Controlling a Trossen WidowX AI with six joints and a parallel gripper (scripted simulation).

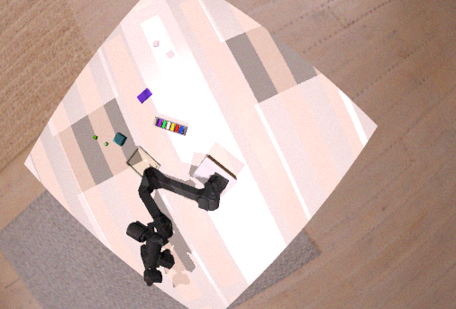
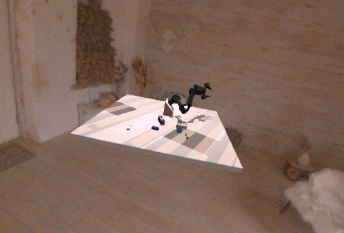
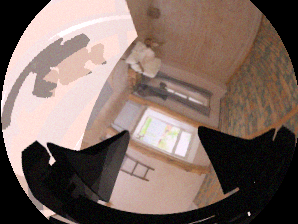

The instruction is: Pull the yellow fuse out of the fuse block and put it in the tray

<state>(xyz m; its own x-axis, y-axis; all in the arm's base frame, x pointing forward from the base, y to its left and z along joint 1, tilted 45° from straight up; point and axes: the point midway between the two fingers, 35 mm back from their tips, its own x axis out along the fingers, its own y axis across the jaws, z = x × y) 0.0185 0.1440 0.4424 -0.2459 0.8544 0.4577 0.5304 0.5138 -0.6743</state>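
Note:
The yellow fuse sits in the fuse block, in a row with purple, green, white, red and blue fuses. In the exterior view it is too small to make out surely. The beige tray stands near the block, partly behind the arm's elbow in the top view. My gripper is open and empty, raised high, far from the block and the tray. The wrist view shows neither block nor tray.
A white box-like thing with a brown side stands by the arm's base. A purple block, a teal block, two small green pieces and two small pale pieces lie on the table.

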